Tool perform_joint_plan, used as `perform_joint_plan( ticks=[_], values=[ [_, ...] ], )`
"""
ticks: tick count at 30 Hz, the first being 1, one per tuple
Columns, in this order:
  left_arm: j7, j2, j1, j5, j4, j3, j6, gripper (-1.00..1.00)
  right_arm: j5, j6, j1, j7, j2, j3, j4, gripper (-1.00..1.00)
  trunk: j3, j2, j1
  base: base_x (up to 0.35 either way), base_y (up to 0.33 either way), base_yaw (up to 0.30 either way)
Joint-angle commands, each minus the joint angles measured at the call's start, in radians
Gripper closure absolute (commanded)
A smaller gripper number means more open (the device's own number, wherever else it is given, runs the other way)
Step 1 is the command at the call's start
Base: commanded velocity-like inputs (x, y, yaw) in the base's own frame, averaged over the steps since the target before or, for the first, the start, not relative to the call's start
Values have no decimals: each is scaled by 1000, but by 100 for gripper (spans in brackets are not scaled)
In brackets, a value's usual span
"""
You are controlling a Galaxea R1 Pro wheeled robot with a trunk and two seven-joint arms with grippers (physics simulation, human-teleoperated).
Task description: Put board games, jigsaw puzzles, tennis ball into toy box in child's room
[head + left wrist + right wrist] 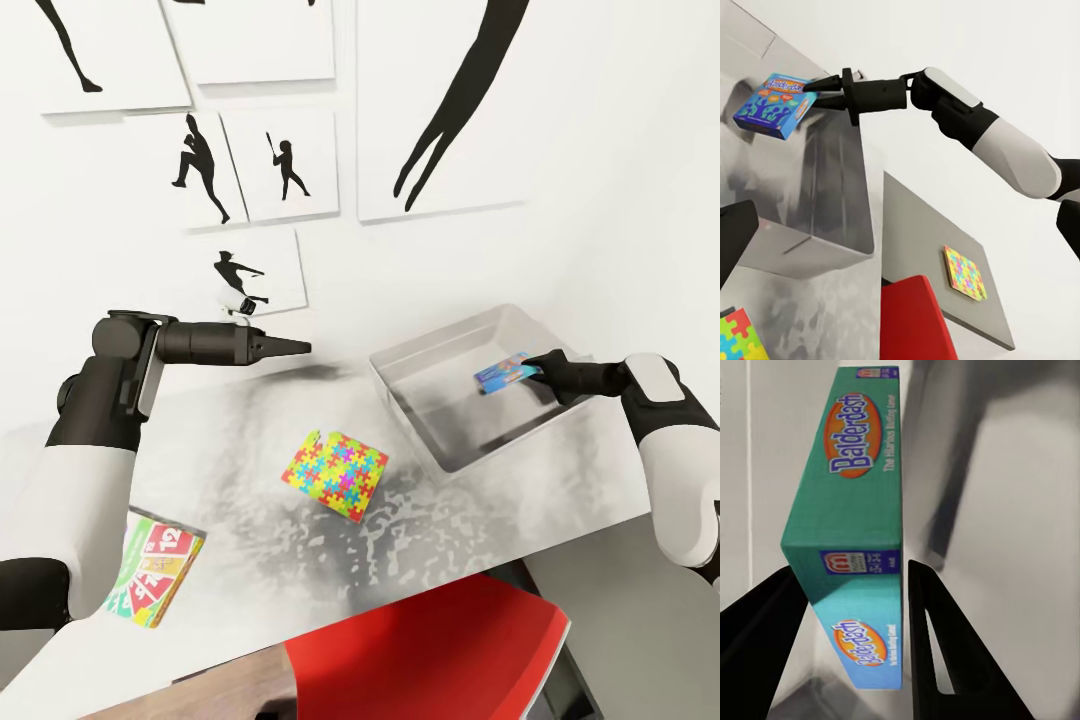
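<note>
My right gripper (532, 371) is shut on the blue board game (503, 373), holding it by one end over the inside of the grey toy box (425, 425). The right wrist view has the game (859, 495) edge-on between my fingers (765, 637). My left gripper (300, 348) hovers open above the table (240, 440), left of the toy box, holding nothing. A jigsaw puzzle (335, 473) lies mid-table. The white-green-yellow board game (155, 578) lies near the table's front left edge. The left wrist view shows the held game (772, 105) and another jigsaw puzzle (964, 274) on a grey top.
A red chair (430, 650) stands against the table's front edge below the toy box. The white wall behind carries several black silhouette pictures (280, 165). The toy box sits near the table's right end.
</note>
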Motion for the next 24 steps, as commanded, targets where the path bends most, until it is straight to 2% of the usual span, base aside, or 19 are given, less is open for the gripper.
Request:
perform_joint_plan(
  ticks=[1,24],
  values=[
    [-5,0,-1,-3,0,-1,10,-100,-10,2,-1,-10,0,-3,-1,100,-2,-2,1,0,0,0],
    [-5,-1,-1,-4,0,-1,10,-100,-13,-34,-1,-10,1,-3,0,100,-2,-2,1,0,0,0]
  ],
)
